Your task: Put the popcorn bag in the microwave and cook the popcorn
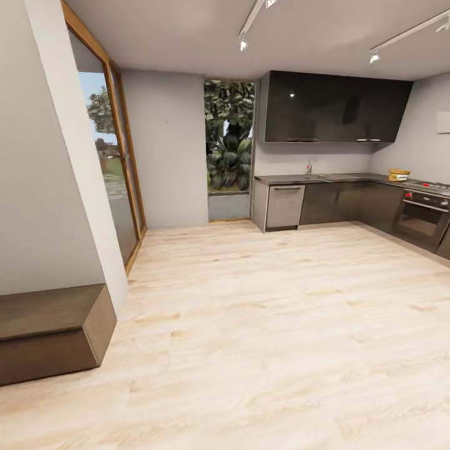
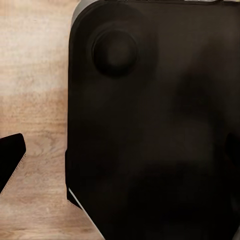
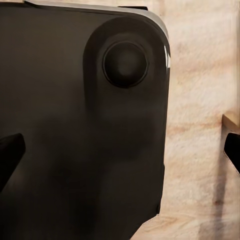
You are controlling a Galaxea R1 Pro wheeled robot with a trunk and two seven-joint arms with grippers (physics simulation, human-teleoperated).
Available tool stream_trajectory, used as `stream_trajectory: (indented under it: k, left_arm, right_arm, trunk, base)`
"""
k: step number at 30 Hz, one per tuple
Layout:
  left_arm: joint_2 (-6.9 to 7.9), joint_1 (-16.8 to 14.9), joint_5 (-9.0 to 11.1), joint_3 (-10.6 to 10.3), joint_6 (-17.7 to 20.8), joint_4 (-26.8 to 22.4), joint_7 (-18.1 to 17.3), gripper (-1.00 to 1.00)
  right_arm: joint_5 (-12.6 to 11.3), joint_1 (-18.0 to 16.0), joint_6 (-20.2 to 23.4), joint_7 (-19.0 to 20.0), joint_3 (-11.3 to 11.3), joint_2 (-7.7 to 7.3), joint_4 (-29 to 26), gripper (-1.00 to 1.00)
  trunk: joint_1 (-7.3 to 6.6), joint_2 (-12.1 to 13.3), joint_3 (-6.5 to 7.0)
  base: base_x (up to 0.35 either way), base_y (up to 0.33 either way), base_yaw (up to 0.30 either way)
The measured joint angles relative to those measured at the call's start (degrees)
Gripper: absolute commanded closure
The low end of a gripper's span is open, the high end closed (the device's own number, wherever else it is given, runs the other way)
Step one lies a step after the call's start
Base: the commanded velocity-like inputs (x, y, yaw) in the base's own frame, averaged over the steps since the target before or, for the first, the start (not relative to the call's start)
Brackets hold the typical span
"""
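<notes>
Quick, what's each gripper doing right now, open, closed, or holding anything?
Left gripper: open, holding nothing, hanging over the robot's dark base.
Right gripper: open, holding nothing, also over the dark base, wooden floor beside it.

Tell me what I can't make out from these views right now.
- Head view: things on the far countertop are too small to identify; the yellow stack is unclear.
- Oven: cut off by the picture's right edge.
- Both wrist views: the robot's dark base hides most of the floor.
</notes>
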Motion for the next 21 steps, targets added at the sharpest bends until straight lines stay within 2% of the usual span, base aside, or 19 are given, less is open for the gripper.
stream_trajectory:
  k: [9,21]
  left_arm:
    - [0.00,0.0,0.0,0.0,0.0,0.0,0.0,-1.00]
    - [0.00,0.0,0.0,0.0,0.0,0.0,0.0,-1.00]
  right_arm:
    - [0.0,0.0,-1.4,0.0,0.0,0.02,0.0,-1.00]
    - [-0.1,0.0,-1.6,0.0,0.0,0.08,0.0,-1.00]
  trunk:
    - [0.00,0.0,0.00]
    - [0.00,0.0,0.00]
  base:
    - [0.329,0.000,-0.016]
    - [0.329,0.000,-0.224]
